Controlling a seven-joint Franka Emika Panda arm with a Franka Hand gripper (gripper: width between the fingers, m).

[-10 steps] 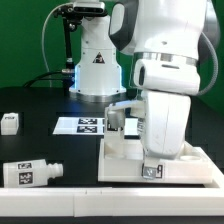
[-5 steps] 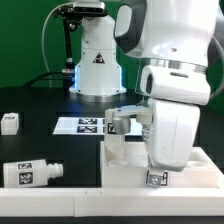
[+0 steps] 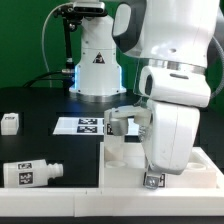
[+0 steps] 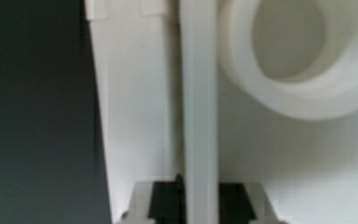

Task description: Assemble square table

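Pinching the raised rim of the top point(image 3: 120, 170), the hand point(image 4: 194, 203) is nearly closed, with one dark finger point(image 4: 149, 203) on each side of it. The top lies flat on the black table point(image 3: 60, 150), just beside the marker board point(image 3: 78, 125), on the exterior view's near side of it. One leg point(image 3: 30, 173) lies on its side, well apart from the marker board, on the exterior view's left.

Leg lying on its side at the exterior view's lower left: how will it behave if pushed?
The leg looks like rigid plastic: probably stiff and light. Its tagged face seems flat, so it likely slides rather than rolls. The narrower end may make it pivot.
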